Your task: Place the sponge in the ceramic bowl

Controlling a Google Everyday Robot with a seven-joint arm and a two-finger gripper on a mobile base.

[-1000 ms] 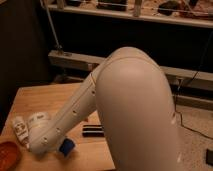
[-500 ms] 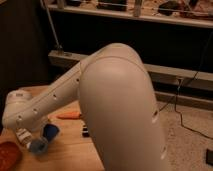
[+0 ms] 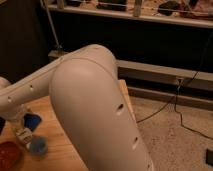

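Currently the flat dark blue wavy-edged sponge (image 3: pixel 33 120) sits against the gripper (image 3: pixel 22 134) at far left over the wooden table (image 3: pixel 55 150), not in the bowl; whether it is gripped, cannot tell. The glossy orange-red ceramic bowl (image 3: pixel 7 156) lies down-left of it, with a small light-blue cup (image 3: pixel 39 146) just beside.

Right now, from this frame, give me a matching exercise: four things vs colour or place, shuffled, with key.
Things:
1. sponge
2. ceramic bowl
3. cup
4. table

Descriptions:
A. light wood, under everything else
B. light blue, just right of the bowl
C. orange-red, bottom-left corner
D. dark blue, right beside the gripper, which is low at the left over the table

Pairs: 1-D, 2-C, 3-B, 4-A
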